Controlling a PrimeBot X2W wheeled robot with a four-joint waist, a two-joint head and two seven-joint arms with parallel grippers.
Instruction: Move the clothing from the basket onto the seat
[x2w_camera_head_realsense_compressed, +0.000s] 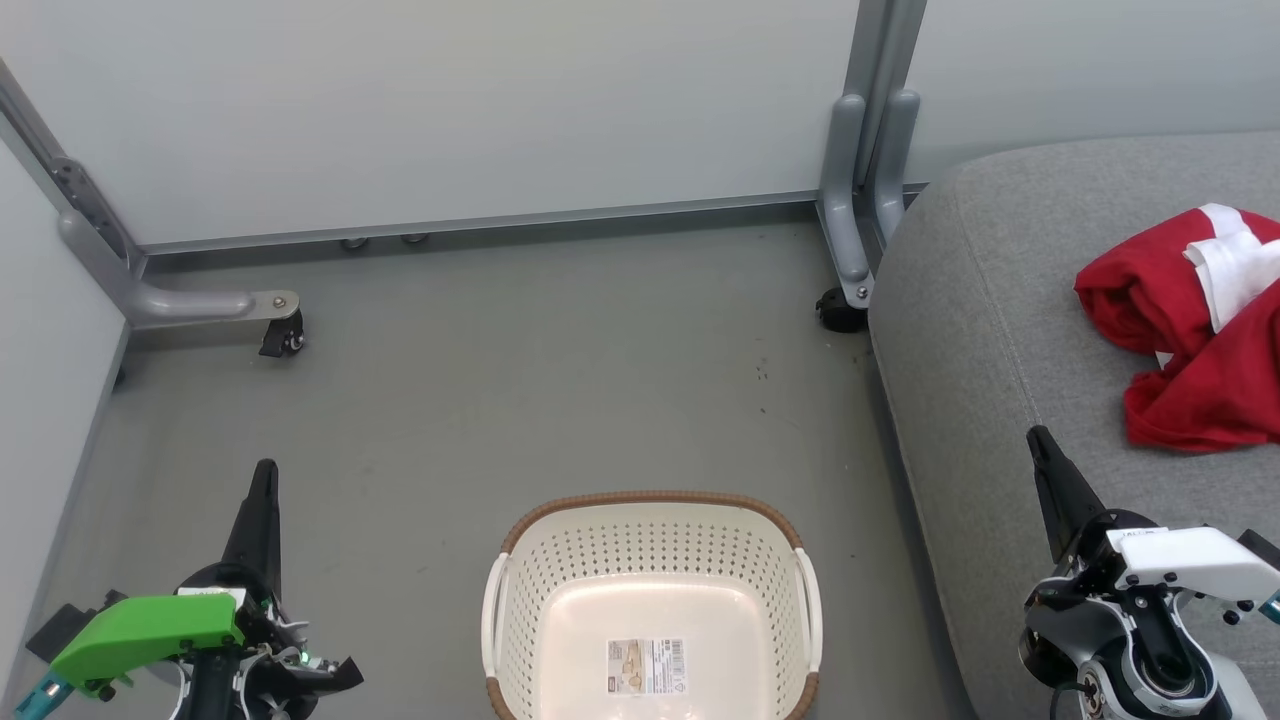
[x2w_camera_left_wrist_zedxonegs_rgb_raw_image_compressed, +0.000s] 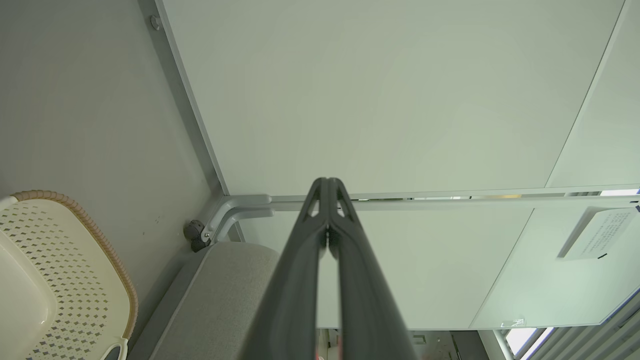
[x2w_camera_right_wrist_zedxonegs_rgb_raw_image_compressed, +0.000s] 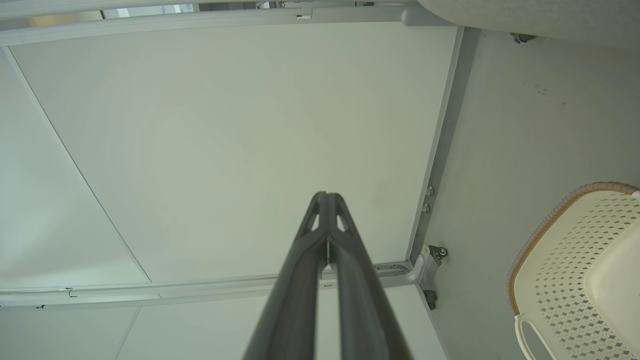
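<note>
Since both are pressed together and pinching nothing, left hand (x2w_camera_head_realsense_compressed: 262, 500) and right hand (x2w_camera_head_realsense_compressed: 1048, 465) hang parked either side of the basket (x2w_camera_head_realsense_compressed: 650, 498), fingers pointing away from the robot; job looks finished. Basket sits on the floor (x2w_camera_head_realsense_compressed: 520, 380), mouth up, bare inside apart from a label (x2w_camera_head_realsense_compressed: 645, 667), long axis handle to handle. Clothing (x2w_camera_head_realsense_compressed: 1190, 340) lies crumpled on the seat (x2w_camera_head_realsense_compressed: 980, 330), well in from the edge facing the basket; heap's long axis seems near-to-far, though cropped.

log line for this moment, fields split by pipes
basket: empty of clothing | clothing: heaped on seat | left gripper: shut, holding nothing | right gripper: shut, holding nothing
</note>
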